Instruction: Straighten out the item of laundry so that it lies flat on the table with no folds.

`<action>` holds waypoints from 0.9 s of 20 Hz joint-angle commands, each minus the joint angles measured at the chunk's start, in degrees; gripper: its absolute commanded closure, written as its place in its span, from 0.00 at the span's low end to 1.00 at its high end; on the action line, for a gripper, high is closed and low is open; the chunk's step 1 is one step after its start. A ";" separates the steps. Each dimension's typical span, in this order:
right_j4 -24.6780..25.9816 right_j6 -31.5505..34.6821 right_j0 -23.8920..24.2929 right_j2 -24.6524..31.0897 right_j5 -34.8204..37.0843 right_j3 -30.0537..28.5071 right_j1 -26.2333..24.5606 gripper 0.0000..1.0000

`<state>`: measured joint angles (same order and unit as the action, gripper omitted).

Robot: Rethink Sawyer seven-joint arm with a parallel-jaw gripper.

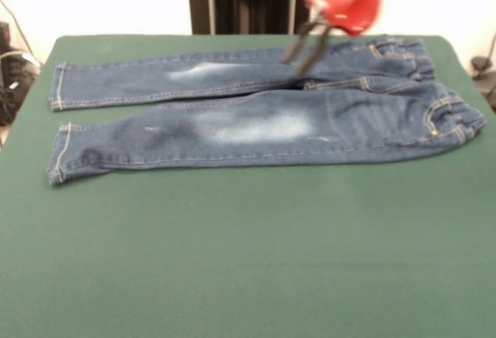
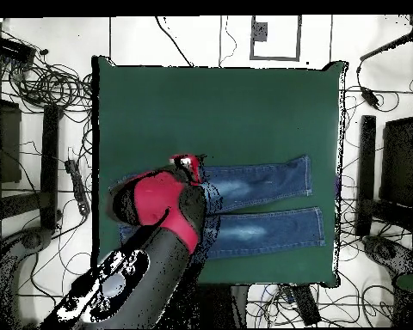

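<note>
Small pair of dark blue denim jeans (image 1: 263, 113) with pale faded thigh patches and light contrast stitching lies spread lengthwise on the far half of the wide dark green felt-topped table (image 1: 248, 260), front view. 2 legs run side by side toward picture left, cuffs near the left table edge; gathered elastic waistband sits at the right, close to the right edge. The near leg's cuff looks slightly rumpled and the waistband is puckered; the rest of the fabric lies mostly flat. A narrow dark gap separates the 2 legs along most of their length.

Red and black robot arm comes down from the top of the front view. Its gripper (image 1: 304, 53) hangs over the crotch and upper far leg; 2 thin dark fingers (image 1: 314, 51) are blurred, angled down-left, tips slightly parted and well above the denim. No cloth visibly pinched between them; no contact with the fabric.

Overhead view: jeans (image 2: 253, 206) lie in the table half nearer the robot base, cuffs toward picture right; the arm covers the waistband end, gripper (image 2: 191, 166) at the upper leg's edge.
</note>
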<state>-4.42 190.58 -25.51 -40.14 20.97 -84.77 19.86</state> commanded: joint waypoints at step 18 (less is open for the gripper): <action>24.74 -6.87 6.79 14.48 -2.30 0.84 -5.54 0.00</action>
<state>18.41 190.48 -17.46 -34.85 17.70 -85.34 18.87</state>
